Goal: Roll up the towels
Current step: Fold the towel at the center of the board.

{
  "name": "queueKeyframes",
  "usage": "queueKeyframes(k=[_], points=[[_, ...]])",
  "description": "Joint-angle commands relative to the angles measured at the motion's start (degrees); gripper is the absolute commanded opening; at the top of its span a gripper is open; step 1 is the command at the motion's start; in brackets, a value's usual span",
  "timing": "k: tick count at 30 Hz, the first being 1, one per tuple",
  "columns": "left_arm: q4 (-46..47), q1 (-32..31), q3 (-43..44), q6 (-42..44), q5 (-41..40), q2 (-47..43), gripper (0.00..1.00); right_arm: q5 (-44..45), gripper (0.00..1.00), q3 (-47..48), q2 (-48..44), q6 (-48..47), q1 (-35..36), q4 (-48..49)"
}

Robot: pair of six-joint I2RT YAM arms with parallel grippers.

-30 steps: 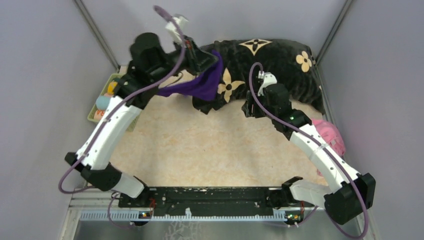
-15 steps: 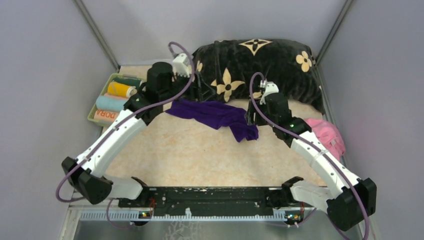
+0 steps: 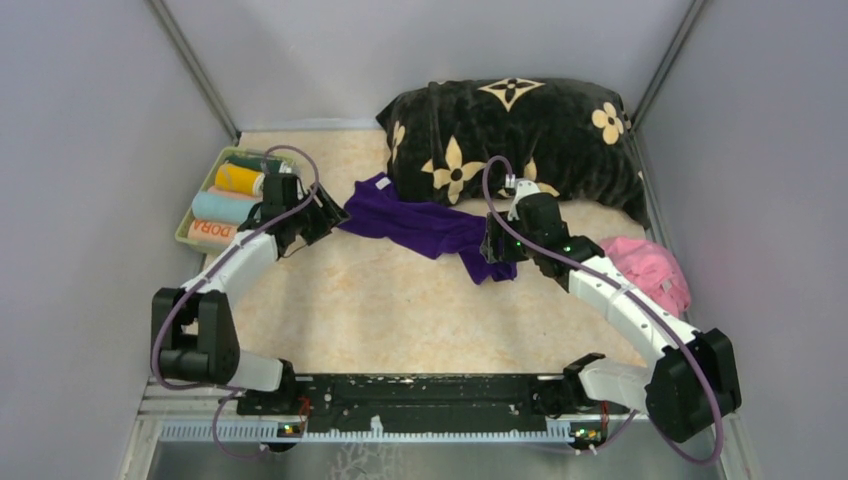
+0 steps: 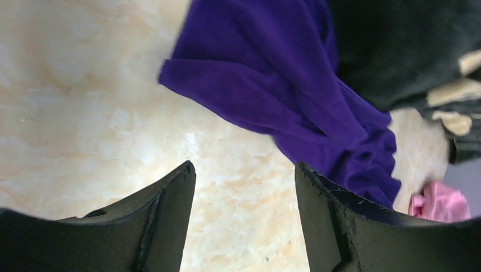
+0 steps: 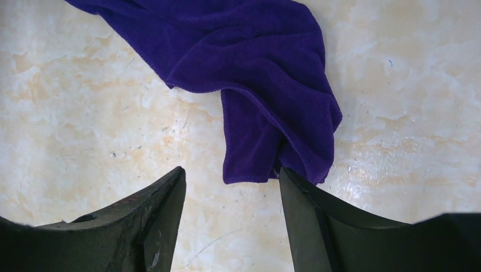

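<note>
A dark purple towel (image 3: 420,225) lies crumpled and unrolled on the marbled table, in front of the cushion. My left gripper (image 3: 325,215) stands open just left of its left end, with bare table between the fingers (image 4: 244,167) and the purple towel (image 4: 272,73) ahead of them. My right gripper (image 3: 497,248) is open at the towel's right end. In the right wrist view one corner of the purple towel (image 5: 255,62) reaches the tip of the right finger (image 5: 300,198); the right gripper (image 5: 231,170) holds nothing. A pink towel (image 3: 655,270) lies bunched at the right.
A big black plush cushion (image 3: 520,125) with beige flowers fills the back. A green tray (image 3: 183,232) at the left holds rolled towels: yellow (image 3: 238,178), light blue (image 3: 218,207) and orange "DORA" (image 3: 212,232). Grey walls close in on both sides.
The left gripper held the purple towel up in the air, then opened; the towel now lies on the table. The left arm drew back to the left. The right gripper shifted slightly nearer.
</note>
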Motion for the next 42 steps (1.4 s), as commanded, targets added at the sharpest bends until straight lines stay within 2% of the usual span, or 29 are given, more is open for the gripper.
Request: queueKeyframes(k=[1, 15, 19, 28, 35, 42], points=[[12.7, 2.5, -3.1, -6.4, -2.7, 3.6, 0.70, -1.3, 0.62, -0.9, -0.2, 0.0, 0.0, 5.2], [27.0, 6.6, -5.5, -11.0, -1.0, 18.6, 0.62, -2.4, 0.63, -3.1, 0.4, -1.3, 0.0, 8.6], [29.4, 6.6, -5.4, -11.8, 2.0, 20.3, 0.55, -1.8, 0.63, -3.2, 0.5, -1.6, 0.0, 8.4], [32.1, 6.5, -5.9, -12.2, 2.5, 19.3, 0.29, -1.4, 0.63, -3.3, 0.2, -1.7, 0.0, 8.0], [28.9, 6.6, -7.3, -11.1, 0.0, 13.8, 0.01, -0.7, 0.63, -3.2, -0.2, -1.1, 0.0, 7.1], [8.6, 6.9, -1.0, -4.6, -7.8, 3.9, 0.00, 2.1, 0.63, -2.5, 3.0, 0.0, 0.0, 4.8]])
